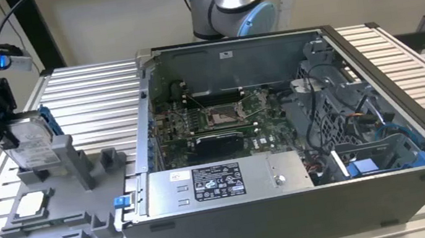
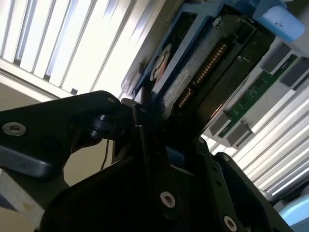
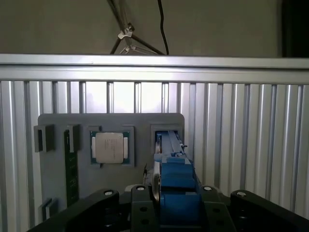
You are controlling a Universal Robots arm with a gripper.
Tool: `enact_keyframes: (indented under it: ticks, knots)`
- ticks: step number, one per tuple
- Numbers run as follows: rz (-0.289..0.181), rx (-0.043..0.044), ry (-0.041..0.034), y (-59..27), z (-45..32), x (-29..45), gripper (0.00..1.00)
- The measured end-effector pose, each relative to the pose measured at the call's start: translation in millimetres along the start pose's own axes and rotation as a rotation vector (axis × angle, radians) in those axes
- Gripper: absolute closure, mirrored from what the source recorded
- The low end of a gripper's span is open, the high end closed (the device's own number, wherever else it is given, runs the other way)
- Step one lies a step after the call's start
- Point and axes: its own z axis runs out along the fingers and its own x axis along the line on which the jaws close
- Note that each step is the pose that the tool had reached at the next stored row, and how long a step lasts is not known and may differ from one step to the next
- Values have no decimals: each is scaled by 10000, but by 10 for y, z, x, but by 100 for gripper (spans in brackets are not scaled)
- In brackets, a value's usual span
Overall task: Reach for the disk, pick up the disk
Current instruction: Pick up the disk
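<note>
The disk (image 1: 33,143) stands on edge in the slot of a grey holder (image 1: 77,166) at the exterior view's left. It is silver-grey with a blue bracket along its far side. My gripper (image 1: 7,130) sits at the disk's upper end, with a finger on either side of it. In the first wrist view the blue bracket of the disk (image 3: 176,176) lies between the two black fingers (image 3: 140,195), which press against it. The second wrist view shows the disk (image 2: 193,82) from below, its connector edge just beyond the gripper body.
The grey fixture plate (image 1: 71,235) also carries a small silver square chip (image 1: 31,204), also seen as the chip (image 3: 110,147). An open computer case (image 1: 414,128) with a grey labelled box (image 1: 221,183) stands close beside the holder. A second arm's base (image 1: 230,4) is behind. The table is ribbed aluminium (image 1: 92,92).
</note>
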Motion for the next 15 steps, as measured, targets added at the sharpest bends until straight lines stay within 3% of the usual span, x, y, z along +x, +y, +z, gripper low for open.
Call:
enact_keyframes:
  ticks: [15]
  knots:
    - [0, -5, -1, 1, -242, -6, 100]
